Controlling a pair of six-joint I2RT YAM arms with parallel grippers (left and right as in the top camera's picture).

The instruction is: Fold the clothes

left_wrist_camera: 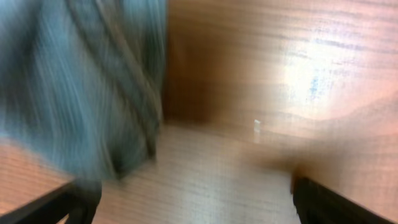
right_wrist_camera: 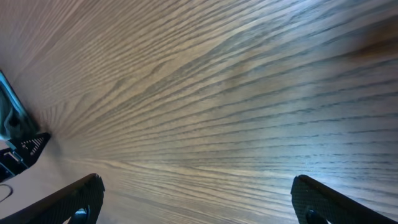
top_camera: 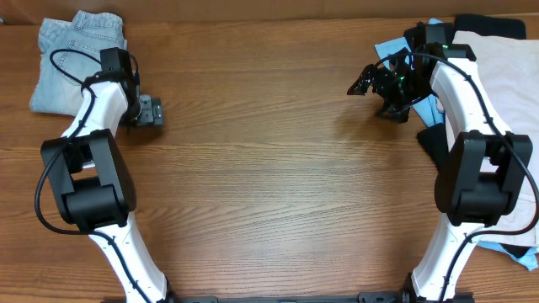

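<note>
The light-blue denim shorts lie folded at the far left of the wooden table; they also show blurred at the upper left of the left wrist view. My left gripper is open and empty, just right of the shorts, its fingers wide apart. My right gripper is open and empty over bare wood, left of a pile of beige, black and sky-blue garments at the right edge.
The wooden table spans the view. The right arm's base stands on the bare wood at the bottom edge, with more sky-blue cloth at the lower right.
</note>
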